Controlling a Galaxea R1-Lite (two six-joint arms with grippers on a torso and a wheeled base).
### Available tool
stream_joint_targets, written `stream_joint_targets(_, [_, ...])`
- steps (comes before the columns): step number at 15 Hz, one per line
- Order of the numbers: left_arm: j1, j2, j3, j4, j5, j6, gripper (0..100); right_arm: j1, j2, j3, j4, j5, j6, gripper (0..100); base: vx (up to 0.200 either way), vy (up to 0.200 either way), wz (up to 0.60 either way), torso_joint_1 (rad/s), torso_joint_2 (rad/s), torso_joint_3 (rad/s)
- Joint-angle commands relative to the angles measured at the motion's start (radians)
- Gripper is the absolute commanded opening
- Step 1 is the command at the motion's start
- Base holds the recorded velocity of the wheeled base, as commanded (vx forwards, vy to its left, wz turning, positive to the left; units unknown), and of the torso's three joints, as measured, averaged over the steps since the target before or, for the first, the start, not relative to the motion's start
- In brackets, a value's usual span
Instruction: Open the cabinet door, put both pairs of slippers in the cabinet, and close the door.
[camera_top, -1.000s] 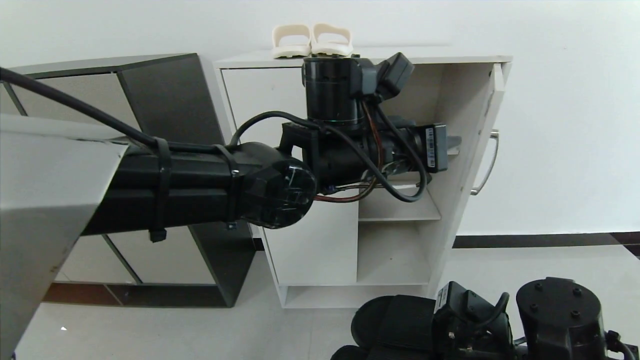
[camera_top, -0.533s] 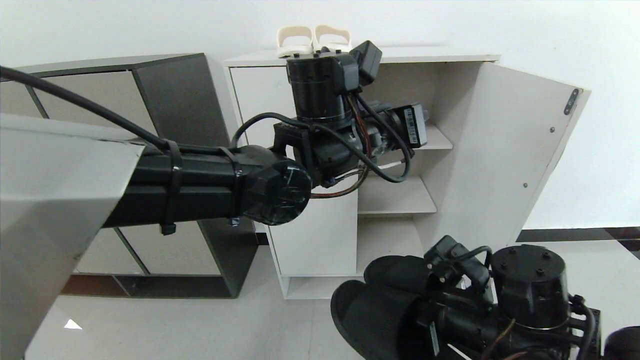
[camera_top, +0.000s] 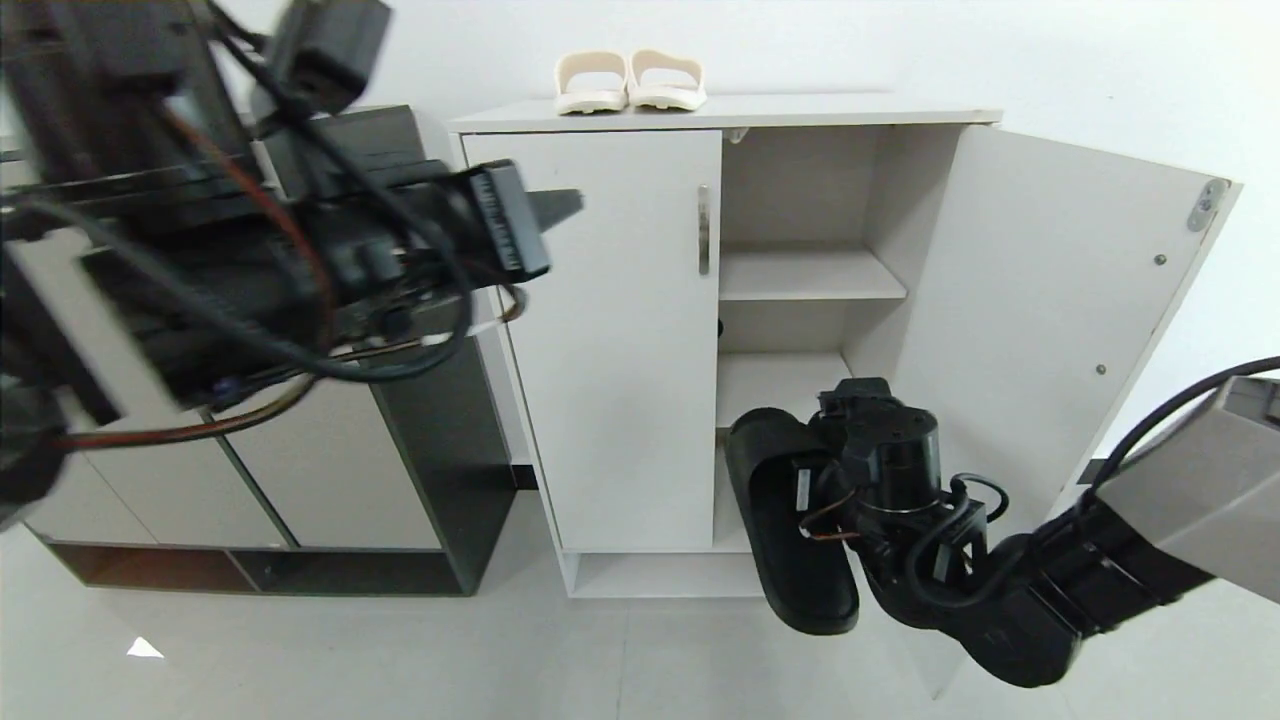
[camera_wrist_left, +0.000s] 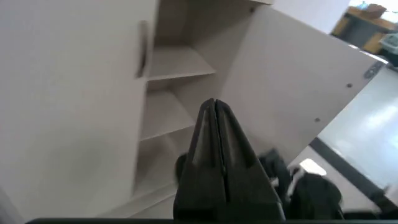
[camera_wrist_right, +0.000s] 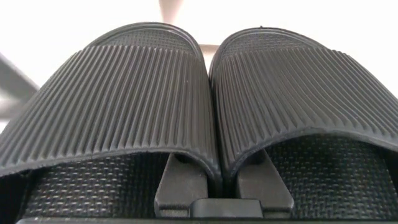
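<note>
1. Your right hand (camera_wrist_right: 217, 182) is clamped on the black slippers (camera_top: 795, 520). Its fingers (camera_wrist_right: 176, 186) pinch the pair's two inner edges together, and the ribbed straps arch just beyond them.
2. The pair juts out ahead of that hand, in front of the lower opening of the cabinet (camera_top: 850, 112). The open door (camera_top: 1040, 300) stands just beside the hand.
3. Your left hand (camera_wrist_left: 216, 115) has its fingers pressed together on nothing, and it is held off before the shut door (camera_top: 620, 330).
4. The cream slippers (camera_top: 630, 80) sit on the cabinet's top, well beyond both hands.
</note>
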Motion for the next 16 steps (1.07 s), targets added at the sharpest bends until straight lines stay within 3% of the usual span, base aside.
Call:
stream_joint_targets(1, [0.131,-0.402,0.289,0.069,0.118,0.047,0,-0.051,0.082,-0.054,0.0,-0.017,-0.008,0,0.0,0.0,0.0,0.0,0.0,0.0])
stream_joint_targets(3, [0.254,-0.54,0.395,0.128,0.145,0.162,0,-0.097,0.075,-0.049,0.002,-0.017,-0.031,0,0.0,0.0,0.0,0.0,0.0,0.0])
stream_joint_targets(4, [0.295,-0.611,0.458,0.152,0.185,0.19,0,-0.113,0.076,-0.061,0.002,-0.017,-0.037,0,0.0,0.0,0.0,0.0,0.0,0.0])
stream_joint_targets(5, [0.305,-0.645,0.502,0.164,0.224,0.195,0,-0.119,0.076,-0.066,0.003,-0.017,-0.037,0,0.0,0.0,0.0,0.0,0.0,0.0])
stream_joint_targets(6, [0.312,-0.741,0.614,0.17,0.365,0.198,0,-0.123,0.076,-0.07,0.002,-0.016,-0.05,0,0.0,0.0,0.0,0.0,0.0,0.0])
stream_joint_targets(7, [0.332,-0.827,0.699,0.17,0.458,0.195,0,-0.127,0.075,-0.067,0.002,-0.017,-0.055,0,0.0,0.0,0.0,0.0,0.0,0.0])
stream_joint_targets(8, [0.415,-0.951,0.765,0.183,0.503,0.193,0,-0.127,0.075,-0.066,0.0,-0.017,-0.055,0,0.0,0.0,0.0,0.0,0.0,0.0])
stream_joint_targets(9, [0.533,-1.063,0.831,0.239,0.5,0.198,0,-0.125,0.075,-0.061,0.0,-0.017,-0.055,0,0.0,0.0,0.0,0.0,0.0,0.0])
stream_joint_targets(10, [0.582,-1.119,0.861,0.276,0.49,0.202,0,-0.123,0.076,-0.06,-0.001,-0.017,-0.055,0,0.0,0.0,0.0,0.0,0.0,0.0])
stream_joint_targets(11, [0.673,-1.295,0.94,0.404,0.375,0.233,0,-0.12,0.078,-0.055,-0.001,-0.016,-0.055,0,0.0,0.0,0.0,0.0,0.0,0.0])
stream_joint_targets(12, [0.674,-1.381,0.976,0.436,0.26,0.241,0,-0.116,0.079,-0.052,-0.001,-0.014,-0.052,0,0.0,0.0,0.0,0.0,0.0,0.0])
stream_joint_targets(14, [0.674,-1.369,1.085,0.321,0.093,0.228,0,-0.107,0.079,-0.038,-0.004,-0.014,-0.05,0,0.0,0.0,0.0,0.0,0.0,0.0])
stream_joint_targets(15, [0.674,-1.369,1.085,0.394,-0.003,0.231,0,-0.105,0.079,-0.038,-0.004,-0.014,-0.049,0,0.0,0.0,0.0,0.0,0.0,0.0])
stream_joint_targets(16, [0.674,-1.367,1.085,0.465,-0.031,0.236,0,-0.1,0.078,-0.037,-0.004,-0.014,-0.049,0,0.0,0.0,0.0,0.0,0.0,0.0])
